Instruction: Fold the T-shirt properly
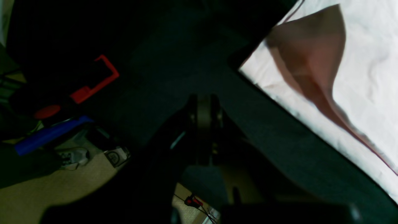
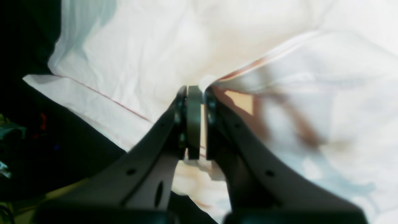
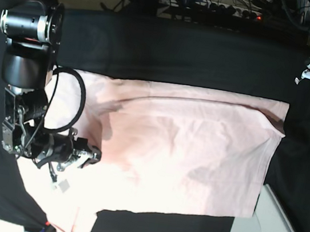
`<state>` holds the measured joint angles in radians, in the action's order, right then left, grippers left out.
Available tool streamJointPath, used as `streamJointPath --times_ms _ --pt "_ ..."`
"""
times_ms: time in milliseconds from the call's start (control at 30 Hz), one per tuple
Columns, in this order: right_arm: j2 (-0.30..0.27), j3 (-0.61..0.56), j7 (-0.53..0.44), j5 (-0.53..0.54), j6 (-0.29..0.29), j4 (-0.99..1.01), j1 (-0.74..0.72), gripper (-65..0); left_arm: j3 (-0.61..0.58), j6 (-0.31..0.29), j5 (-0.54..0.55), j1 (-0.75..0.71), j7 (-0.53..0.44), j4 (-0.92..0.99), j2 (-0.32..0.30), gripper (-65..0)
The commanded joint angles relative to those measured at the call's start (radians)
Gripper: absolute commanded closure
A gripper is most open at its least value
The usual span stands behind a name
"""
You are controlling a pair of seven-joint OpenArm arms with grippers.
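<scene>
- Lying flat on the black-clothed worktop, one T-shirt, pale pink, creased, no print showing.
- Two grippers: right gripper, jaws pinching a T-shirt fold; left gripper, jaws pressed together, off the fabric.

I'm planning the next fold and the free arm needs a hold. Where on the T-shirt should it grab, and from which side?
Probably the corner of the T-shirt at the base view's right edge, approached from that side. There the hem ends in a free corner on the black cloth, easy to pinch. The right claw already pinches the opposite end.
</scene>
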<state>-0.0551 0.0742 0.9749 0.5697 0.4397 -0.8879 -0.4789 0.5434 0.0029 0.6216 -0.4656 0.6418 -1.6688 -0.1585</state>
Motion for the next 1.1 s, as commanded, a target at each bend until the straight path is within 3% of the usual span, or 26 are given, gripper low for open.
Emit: streamJointPath --times_ms 0,267,333,533,633,700,933,1000,1067 --pt "-0.002 0.002 -0.027 0.017 0.006 0.003 -0.047 -0.1 0.008 0.001 0.002 -0.012 -0.017 -0.017 -0.016 0.0" --pt "0.001 0.002 -0.064 0.017 0.008 0.062 -0.086 -1.7 0.008 0.001 0.002 -0.015 -0.017 -0.017 -0.016 0.0" --pt "0.002 0.002 -0.055 0.019 0.008 0.062 -0.086 -9.0 0.008 0.001 0.002 -0.015 -0.017 -0.017 -0.016 0.0" --pt "0.004 0.055 -0.003 0.039 0.017 0.059 -0.071 -44.1 0.005 0.001 0.002 -0.014 -0.017 -0.017 -0.016 0.0" --pt "-0.005 0.167 -0.006 0.163 0.092 0.054 -0.031 -45.3 0.002 0.001 0.002 -0.009 -0.017 -0.017 -0.016 0.0" --pt "-0.039 0.183 -0.003 0.23 0.14 0.006 0.009 -45.3 0.001 0.001 0.002 -0.006 -0.017 -0.02 -0.014 0.0" --pt "-0.073 0.143 -0.004 0.287 0.136 -0.368 0.277 -45.3 -0.108 0.001 0.002 0.041 -0.018 -0.015 -0.071 0.0" --pt "-0.073 0.141 -0.004 0.287 0.136 -0.468 0.343 -45.3 -0.125 0.001 0.004 0.072 -0.018 -0.008 -0.069 -5.0" --pt "-0.075 0.141 -0.004 0.287 0.136 -0.558 0.418 -45.3 -0.127 0.001 0.007 0.106 -0.017 -0.004 -0.065 -15.5"
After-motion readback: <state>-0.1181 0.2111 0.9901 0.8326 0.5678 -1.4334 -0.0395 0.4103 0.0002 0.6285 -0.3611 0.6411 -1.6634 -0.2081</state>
